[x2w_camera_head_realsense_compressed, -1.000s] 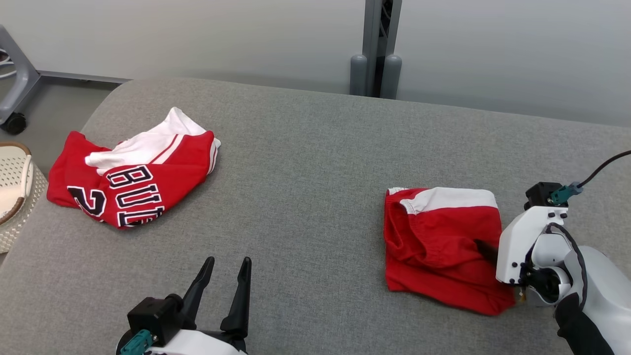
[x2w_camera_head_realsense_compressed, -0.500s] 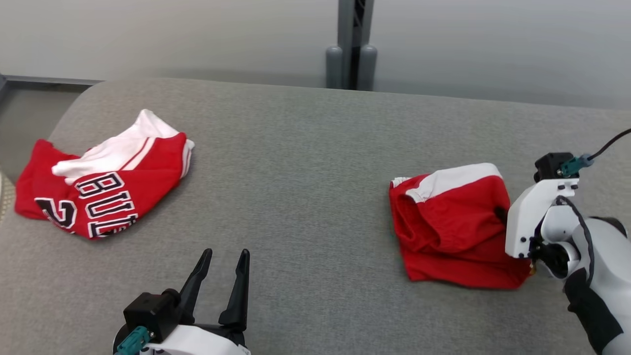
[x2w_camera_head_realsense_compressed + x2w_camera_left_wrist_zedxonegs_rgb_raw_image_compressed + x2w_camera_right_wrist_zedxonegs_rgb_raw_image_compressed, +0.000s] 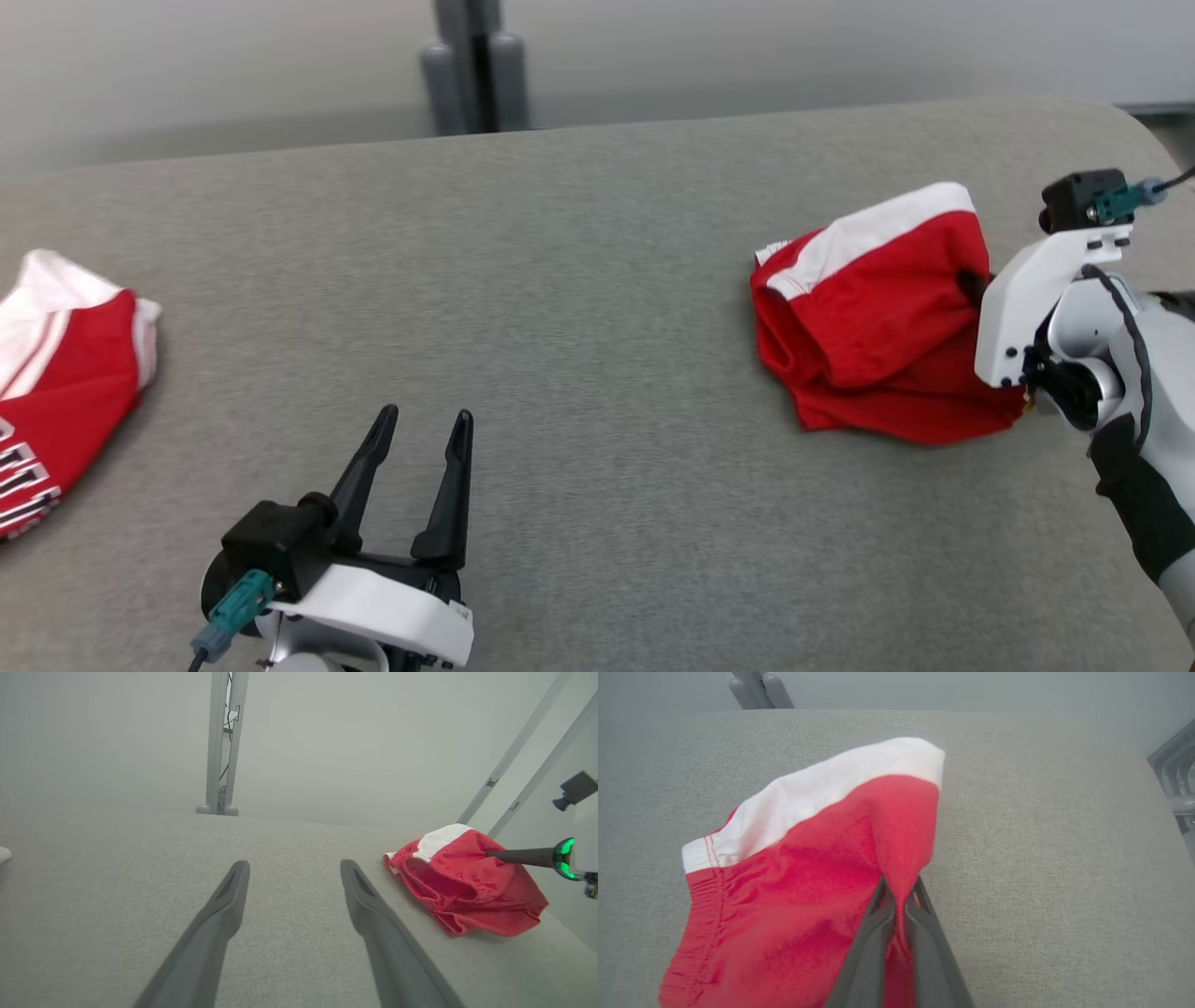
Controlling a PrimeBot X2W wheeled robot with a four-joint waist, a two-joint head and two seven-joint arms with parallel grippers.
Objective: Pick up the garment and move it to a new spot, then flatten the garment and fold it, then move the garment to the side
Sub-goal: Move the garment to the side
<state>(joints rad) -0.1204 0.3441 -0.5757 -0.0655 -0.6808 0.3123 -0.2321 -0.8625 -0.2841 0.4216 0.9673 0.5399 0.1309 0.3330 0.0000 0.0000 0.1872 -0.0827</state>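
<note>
Head view: the garment [image 3: 868, 317], red with a white band, sits bunched toward the right end of the grey padded table [image 3: 597, 280], well apart from a red-and-white jersey [image 3: 65, 373] at the far left, which the frame cuts off, its lettering unreadable. The right gripper [image 3: 969, 278] meets the garment's right flank. Its dark tips are mostly lost behind cloth and the white wrist housing, but the cloth peaks toward them while its lower edge lies on the table. I read that as a pinch taken to start the lift. The left gripper [image 3: 426, 415] hovers low over bare table with its fingers spread wide and nothing between them, probably kept free for the flattening to come. Left wrist view: this arm's own fingers [image 3: 224, 905] are splayed over bare surface. The garment lies off to the right, and a dark finger of the other arm enters its top fold. Haze softens everything, so I cannot say from here whether that is one finger or two. Right wrist view: the fingers [image 3: 873, 938] are drawn nearly together with a ridge of red cloth nipped between them, the white band on the far side. Hidden here: how many layers are caught, and how much of the underside is clear of the table.
</note>
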